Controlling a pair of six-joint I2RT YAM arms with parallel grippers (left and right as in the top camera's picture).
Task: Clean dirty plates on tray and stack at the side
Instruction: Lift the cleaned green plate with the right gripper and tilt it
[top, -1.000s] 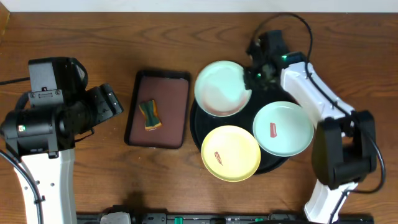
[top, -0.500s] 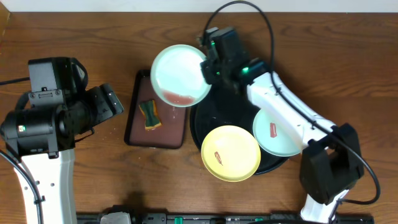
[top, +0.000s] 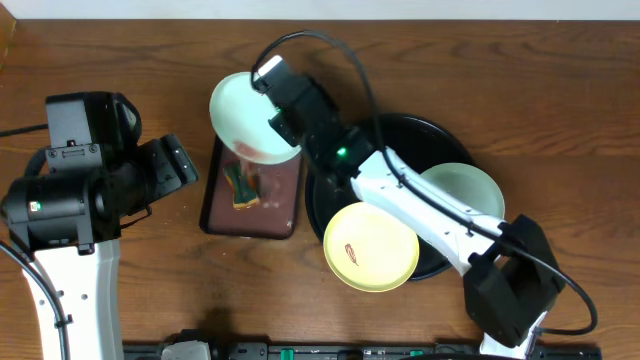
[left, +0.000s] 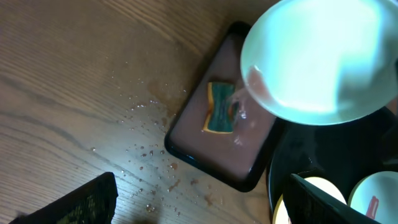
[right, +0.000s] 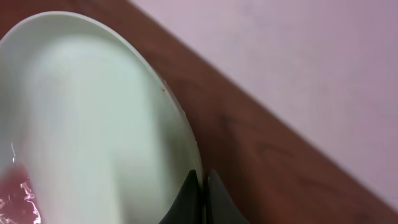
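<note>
Rinsing step: my right gripper (top: 283, 125) is clamping the mint plate (top: 245, 118), tilting it above the brown tray (top: 252, 176). Left gripper (top: 172, 165) is idling, open and empty; wiping with the sponge (top: 240, 184) probably comes next.

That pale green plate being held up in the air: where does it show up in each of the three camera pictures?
Overhead: the lifted mint plate is upper left of centre, gripped at its rim by the right gripper, above the brown tray.
Left wrist: it fills the upper right.
Right wrist: it fills the left side.
Shared landmark: the green sponge on the brown tray, seen overhead and in the left wrist view.
</note>
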